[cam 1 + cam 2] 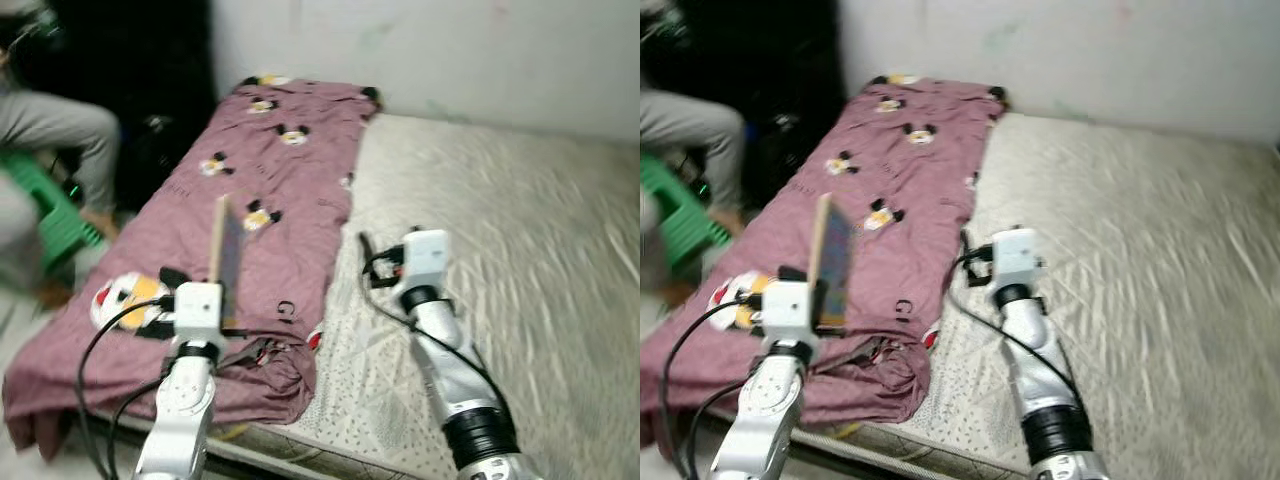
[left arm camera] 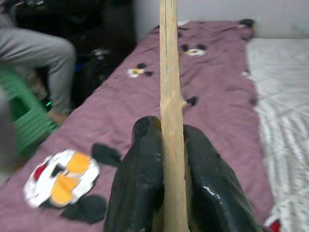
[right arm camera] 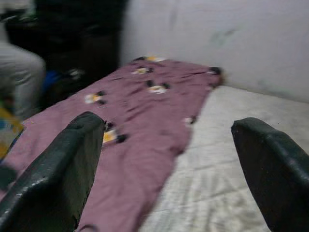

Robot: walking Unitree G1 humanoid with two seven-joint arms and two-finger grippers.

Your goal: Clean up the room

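The left gripper [image 2: 169, 193] has its fingers pinched on the bottom edge of a thin flat board [image 1: 228, 240], holding it upright above the purple blanket [image 1: 270, 190] on the mattress [image 1: 520, 250]. With so small a hold on so tall a thing, I reckon it could tip or slide out and drop onto the bed if the arm swings. The right gripper [image 3: 169, 169] hovers over the mattress, fingers spread wide and empty. A person [image 1: 55, 125] sits close on the left by a green stool [image 1: 55, 215]; a wide turn might bring the board near them.
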